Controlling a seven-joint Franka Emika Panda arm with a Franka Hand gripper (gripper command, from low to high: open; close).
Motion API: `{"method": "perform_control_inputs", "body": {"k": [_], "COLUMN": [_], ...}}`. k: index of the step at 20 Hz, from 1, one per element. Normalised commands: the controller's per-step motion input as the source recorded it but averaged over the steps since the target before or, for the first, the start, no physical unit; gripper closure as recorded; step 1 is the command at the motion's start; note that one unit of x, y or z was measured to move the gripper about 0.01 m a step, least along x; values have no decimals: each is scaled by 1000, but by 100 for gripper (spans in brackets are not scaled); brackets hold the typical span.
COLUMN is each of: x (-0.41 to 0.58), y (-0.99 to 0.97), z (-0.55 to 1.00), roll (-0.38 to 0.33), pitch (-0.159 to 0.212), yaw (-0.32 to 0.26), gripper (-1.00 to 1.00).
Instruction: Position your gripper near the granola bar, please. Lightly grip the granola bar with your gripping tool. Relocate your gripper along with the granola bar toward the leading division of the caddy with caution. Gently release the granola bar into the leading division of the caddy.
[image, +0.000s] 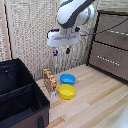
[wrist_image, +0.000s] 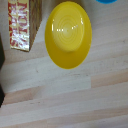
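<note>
Caddy (image: 20, 95) sits beside upright granola bar (image: 49, 80) (pincer (image: 62, 51) hovering above).

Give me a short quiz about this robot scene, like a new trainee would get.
1. True or false: the end effector is holding the granola bar.
2. Which bowl sits nearer the caddy's front in the exterior view: A) blue bowl, B) yellow bowl?
3. Fill in: the granola bar stands on the wooden ____, between the caddy and the bowls.

Key:
1. False; it hangs above, apart from the bar, and nothing shows between its fingers.
2. B.
3. Table.
</note>
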Motion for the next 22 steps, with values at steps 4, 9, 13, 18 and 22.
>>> {"method": "perform_control_inputs", "body": {"k": [4, 9, 13, 18, 22], "x": [209, 353, 380, 464, 454], "y": [450, 565, 321, 162, 144], "z": [-212, -256, -244, -429, -409], "roll": [-44, -45, -27, -40, -45], "pitch": [1, 5, 0, 3, 33], "yaw": [-66, -74, -73, -47, -10], "gripper": [-100, -100, -100, -100, -100]}}
